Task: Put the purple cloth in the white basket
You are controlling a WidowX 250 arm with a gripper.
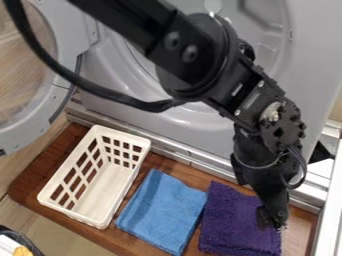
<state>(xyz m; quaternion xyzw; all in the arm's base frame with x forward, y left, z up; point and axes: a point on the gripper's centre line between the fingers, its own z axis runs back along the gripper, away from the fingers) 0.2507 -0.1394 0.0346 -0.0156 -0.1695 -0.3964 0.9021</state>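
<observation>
Purple cloth (230, 220): laid flat on wooden board (39, 165), near edge, right of blue cloth in view.
Gripper (275, 224): pointing down at purple cloth's right side; contact cannot be told.
Jaws: apart or together, cannot tell.
Blue cloth (163, 210): flat, between purple cloth and basket.
White basket (103, 222): upright on board, left of blue cloth.
Grey appliance (110, 107): behind board, round door (63, 92) open at left.
</observation>
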